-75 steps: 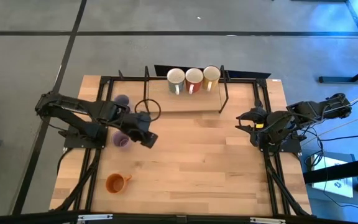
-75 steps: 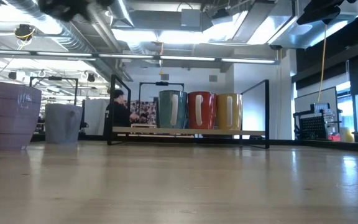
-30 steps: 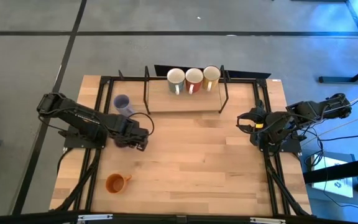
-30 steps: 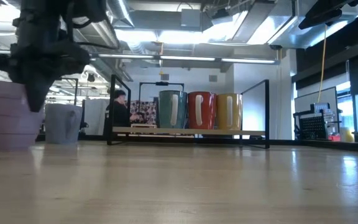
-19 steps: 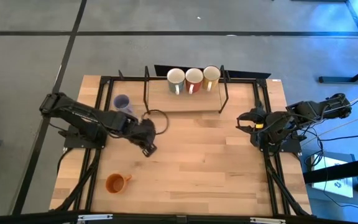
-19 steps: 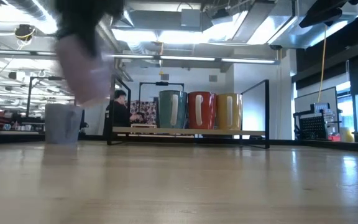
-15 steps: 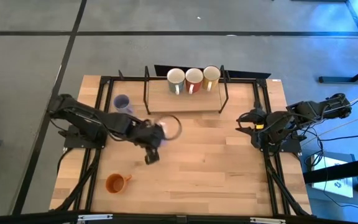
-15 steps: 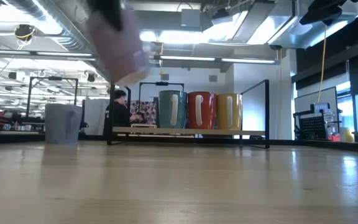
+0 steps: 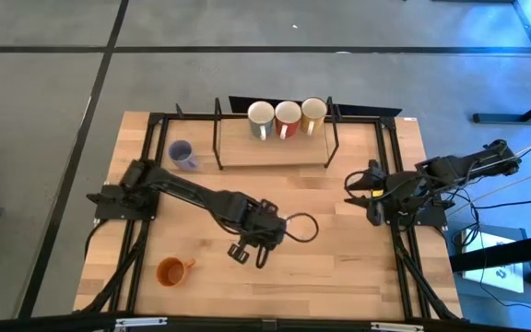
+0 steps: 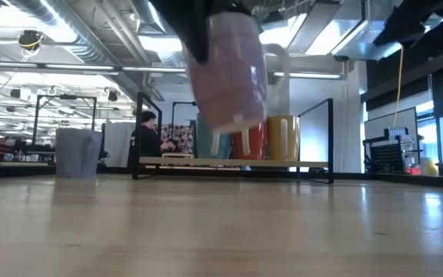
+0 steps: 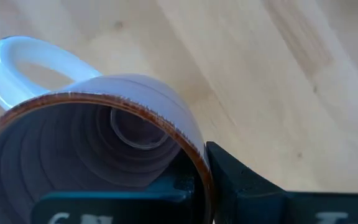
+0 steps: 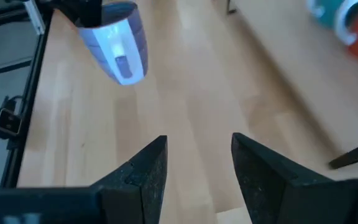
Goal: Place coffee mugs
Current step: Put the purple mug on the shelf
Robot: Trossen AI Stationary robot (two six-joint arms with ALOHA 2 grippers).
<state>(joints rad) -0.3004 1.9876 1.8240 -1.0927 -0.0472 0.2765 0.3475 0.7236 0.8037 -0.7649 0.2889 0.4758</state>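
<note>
While the left hand (image 9: 267, 232) clamps its brown-edged rim, the lavender mug (image 10: 228, 73) hangs airborne.

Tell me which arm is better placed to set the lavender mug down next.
The left. Its gripper already holds the lavender mug above mid-table, the jaws clamped on its rim. The right gripper is empty, jaws open, moving over the table's right part.

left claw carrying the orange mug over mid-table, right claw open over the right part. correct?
Not quite: the left claw carries a lavender mug, as the low view shows. The orange mug sits on the table in the high view. The right claw is open.
</note>
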